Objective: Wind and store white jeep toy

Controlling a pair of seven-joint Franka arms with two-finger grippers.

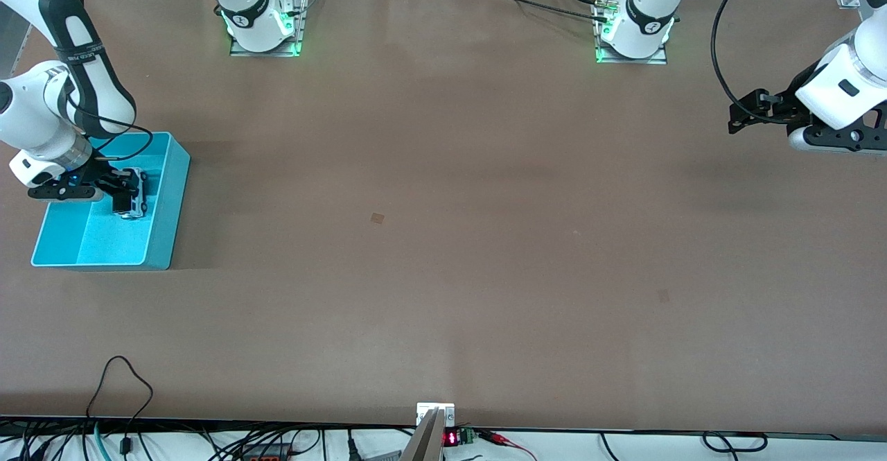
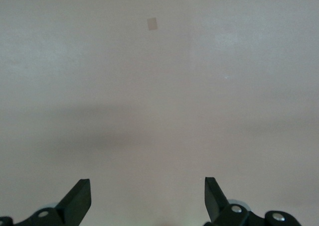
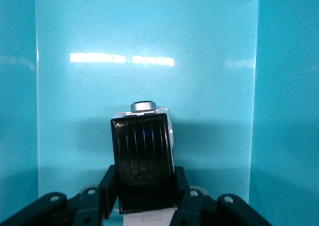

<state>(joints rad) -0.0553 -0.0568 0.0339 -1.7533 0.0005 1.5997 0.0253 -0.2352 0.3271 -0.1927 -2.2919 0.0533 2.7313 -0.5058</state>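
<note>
We've got the right gripper [image 1: 125,190] clamped across the sides of the jeep [image 1: 133,194] over the bin [image 1: 166,190], left gripper [image 1: 745,116] idle and spread apart, and we reckon it's light, hard, slick plastic, so side grip's best.

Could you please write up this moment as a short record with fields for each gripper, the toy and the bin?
right gripper: shut on the white jeep toy, over the inside of the cyan bin
white jeep toy: held by its sides, black roof toward the right wrist camera, not yet released
cyan bin: on the table at the right arm's end
left gripper: open, holding nothing, waiting above bare table at the left arm's end
</note>
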